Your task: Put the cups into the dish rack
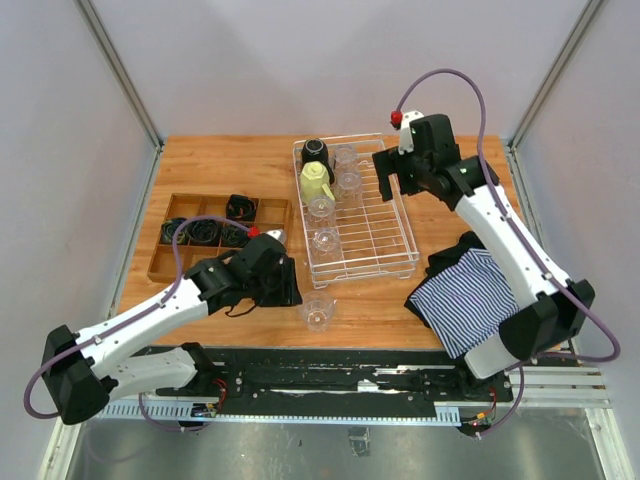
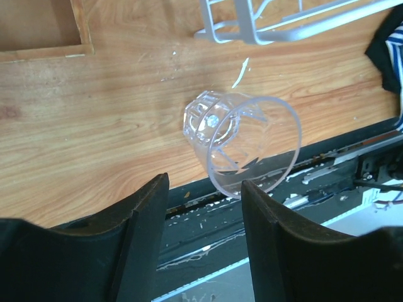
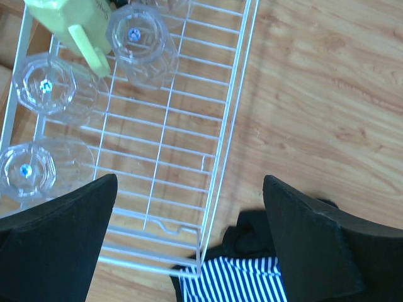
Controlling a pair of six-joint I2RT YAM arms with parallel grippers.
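Observation:
The white wire dish rack [image 1: 385, 235] stands mid-table. It holds a black mug [image 1: 317, 152], a pale yellow-green mug [image 1: 316, 182] and several clear tumblers, such as one [image 1: 327, 241] near its front. One more clear tumbler [image 1: 318, 313] stands upright on the wood near the front edge. My left gripper [image 1: 293, 293] is open and empty just left of it. In the left wrist view the tumbler [image 2: 242, 141] stands just beyond the gripper [image 2: 204, 189], its mouth toward the camera. My right gripper [image 1: 393, 180] is open and empty above the rack's right side [image 3: 217, 157].
A brown wooden compartment tray [image 1: 168, 262] with black items sits at the left. A blue-and-white striped cloth [image 1: 470, 300] over a black cloth lies right of the rack, also showing in the right wrist view [image 3: 233, 280]. The table's front edge runs just in front of the upright tumbler.

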